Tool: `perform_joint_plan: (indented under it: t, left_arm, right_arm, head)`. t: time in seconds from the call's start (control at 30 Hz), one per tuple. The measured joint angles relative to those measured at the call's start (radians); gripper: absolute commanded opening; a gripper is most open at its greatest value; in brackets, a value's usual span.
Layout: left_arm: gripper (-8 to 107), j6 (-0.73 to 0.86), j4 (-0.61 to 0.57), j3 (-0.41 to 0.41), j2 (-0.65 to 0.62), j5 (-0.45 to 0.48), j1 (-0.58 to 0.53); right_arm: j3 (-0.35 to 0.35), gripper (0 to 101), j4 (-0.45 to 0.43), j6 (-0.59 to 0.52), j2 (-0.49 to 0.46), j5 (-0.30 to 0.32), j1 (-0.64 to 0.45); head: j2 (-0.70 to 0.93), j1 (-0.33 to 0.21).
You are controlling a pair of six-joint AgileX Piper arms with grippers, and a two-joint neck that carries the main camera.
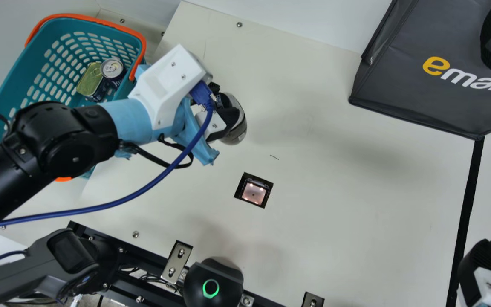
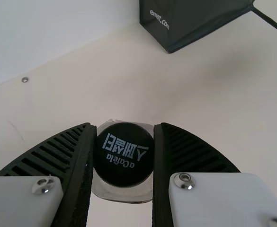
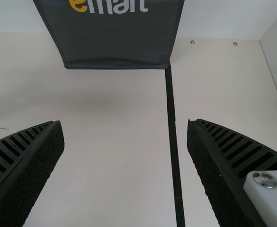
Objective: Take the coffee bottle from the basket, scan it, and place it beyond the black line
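The coffee bottle (image 1: 237, 121) is out of the basket (image 1: 17, 70), gripped by the left claw (image 2: 124, 156), with the ribbed fingers (image 2: 176, 146) pressed against opposite sides near the black cap (image 2: 124, 153). Its height over the counter (image 1: 335, 192) cannot be told.

Hazards, as judged:
- Swing or slip: the hold near the cap may let the body pivot if it touches anything or the arm turns sharply.
- Failed scan: the lit scanner window (image 1: 253, 194) lies near the bottle. If the code faces away or a finger covers it, rotate the bottle slowly above the glass.
- Snag: the blue cable (image 1: 143, 187) hangs in a loop at the wrist; the left forearm (image 1: 75, 140) passes over the basket. Lowering the elbow could press the rim.
- Short placement: the black line (image 1: 467, 204) is well apart, at the far right of the main view. Release only with the whole base past it.

Edges and room: bare counter extends from the scanner window to the line. The dark bag (image 1: 420, 102) borders this lane, its corner meeting the line. The right claw (image 3: 125, 127), spread and unloaded, hangs near the line; route the bottle between the two, or withdraw that claw first.
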Motion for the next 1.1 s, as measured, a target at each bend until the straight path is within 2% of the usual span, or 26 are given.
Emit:
perform_joint_plan:
  t: [0.53,0.83,1.1]
  left_arm:
    - [10,-0.119,0.046,0.042,0.068,-0.066,-0.062]
    - [10,-0.181,0.072,0.053,0.116,-0.122,-0.07]
    - [10,-0.215,0.08,0.054,0.145,-0.135,-0.072]
  right_arm:
    - [0.0,91,0.0,0.0,0.0,0.0,0.0]
    - [0.0,91,0.0,0.0,0.0,0.0,0.0]
    - [0.0,91,0.0,0.0,0.0,0.0,0.0]
  head:
    - [0.0,0.002]
    - [0.0,0.0]
    - [0.0,0.0]
